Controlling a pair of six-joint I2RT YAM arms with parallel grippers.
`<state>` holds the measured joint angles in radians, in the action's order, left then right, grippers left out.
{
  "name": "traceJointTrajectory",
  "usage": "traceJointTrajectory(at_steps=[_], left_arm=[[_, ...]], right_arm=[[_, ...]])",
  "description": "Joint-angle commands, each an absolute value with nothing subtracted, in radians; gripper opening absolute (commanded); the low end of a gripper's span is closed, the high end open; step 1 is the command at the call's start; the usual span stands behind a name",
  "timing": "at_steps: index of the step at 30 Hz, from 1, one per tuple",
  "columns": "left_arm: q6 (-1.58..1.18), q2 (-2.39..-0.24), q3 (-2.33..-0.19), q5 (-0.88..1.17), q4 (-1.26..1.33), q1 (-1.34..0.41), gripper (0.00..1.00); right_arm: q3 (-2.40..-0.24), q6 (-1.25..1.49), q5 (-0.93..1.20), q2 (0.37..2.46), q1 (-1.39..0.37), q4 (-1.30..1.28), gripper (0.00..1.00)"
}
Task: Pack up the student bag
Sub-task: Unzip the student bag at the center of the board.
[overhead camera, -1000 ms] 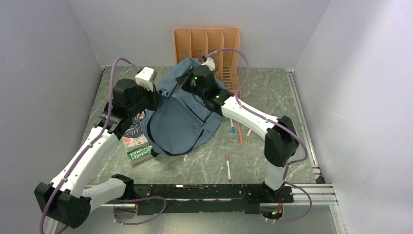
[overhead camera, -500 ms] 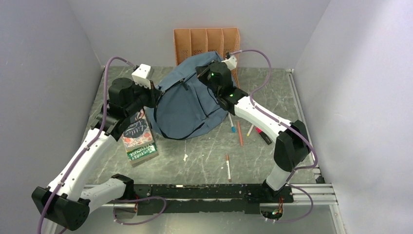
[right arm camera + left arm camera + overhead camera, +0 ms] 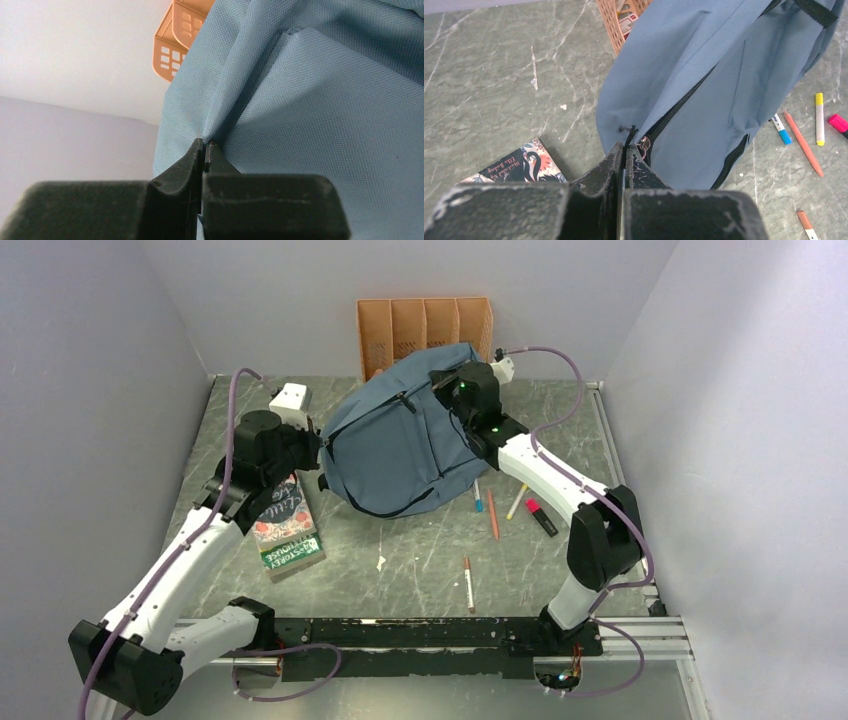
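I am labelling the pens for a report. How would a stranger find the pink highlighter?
Start at the big blue backpack; loose pens lie to its right. The pink highlighter is the rightmost one, short and thick with a black body, beside a thin yellow marker.

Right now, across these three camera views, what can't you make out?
- Inside of the student bag: every view shows only outer fabric.
- Whether the left gripper pinches zip pull or cloth: left wrist view, its own fingers cover it.
- Lower part of the orange organizer: top view, the bag hides it.
- Book stack titles: top view, left arm overlaps, print too small.
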<state>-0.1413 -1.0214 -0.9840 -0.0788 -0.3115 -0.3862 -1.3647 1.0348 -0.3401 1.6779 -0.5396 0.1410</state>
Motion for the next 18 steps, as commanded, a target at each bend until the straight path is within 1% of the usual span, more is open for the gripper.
traceJointTrajectory(at_steps=[1,7,8,9,13,18], left_arm=[[-0.151,-1.021,-0.963,-0.187,-0.347,-0.383,0.05],[-0.155,-1.047,-0.949,-0.172,-0.318,-0.383,0.05],[-0.159,-1.059,-0.953,-0.161,-0.315,-0.383,0.05],[-0.167,-1.071,-0.957,-0.151,-0.316,-0.383,0.05],[-0.221,-1.104,-0.929,-0.136,-0.272,-0.383,0.05],[-0.256,-1.120,-0.894,-0.154,-0.214,-0.383,0.05]], right_arm=[[-1.346,1.065,-0.436,1.654,-0.449,0.172,0.00],[-1.282,0.960,-0.267,1.647,-0.420,0.303,0.00],[-1.260,0.929,-0.217,1.646,-0.420,0.338,0.03],[-1.250,0.910,-0.184,1.646,-0.420,0.355,0.07],[-1.214,0.787,-0.081,1.633,-0.419,0.413,0.28],[-1.146,0.531,0.061,1.581,-0.419,0.541,0.50]])
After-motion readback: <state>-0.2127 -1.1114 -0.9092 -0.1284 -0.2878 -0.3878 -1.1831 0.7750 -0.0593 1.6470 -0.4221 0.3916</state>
